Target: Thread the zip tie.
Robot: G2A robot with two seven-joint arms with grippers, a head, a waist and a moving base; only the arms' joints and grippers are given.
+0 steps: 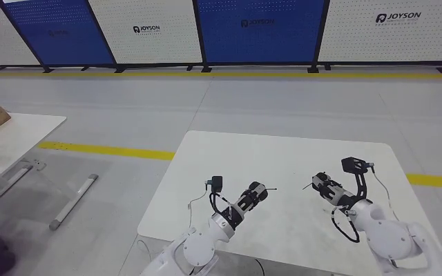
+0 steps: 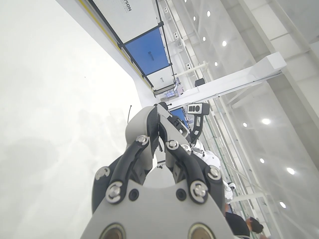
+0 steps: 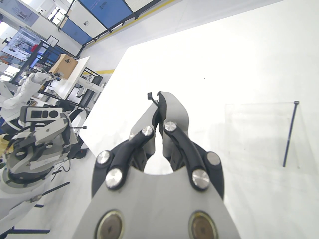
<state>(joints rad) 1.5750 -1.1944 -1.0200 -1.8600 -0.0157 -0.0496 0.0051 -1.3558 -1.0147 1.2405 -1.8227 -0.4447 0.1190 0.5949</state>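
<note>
My left gripper [image 1: 261, 188] [image 2: 157, 109] is shut on a thin black zip tie strip, and a short tail [image 2: 129, 114] [image 1: 271, 188] sticks out past its fingertips. My right gripper [image 1: 318, 183] [image 3: 158, 98] is shut on a black zip tie whose square head [image 3: 149, 95] pokes out at the tips. The two grippers face each other a short gap apart above the white table [image 1: 276, 152]. In the right wrist view the left gripper [image 3: 66, 128] shows farther off with its strip end [image 3: 83, 127]. Whether both hold one tie I cannot tell.
A second black zip tie [image 3: 290, 133] lies flat on a clear sheet [image 3: 259, 135] on the table beside my right arm. Another white table [image 1: 27, 131] stands off to the left. Blue and white panels [image 1: 262, 31] line the far floor.
</note>
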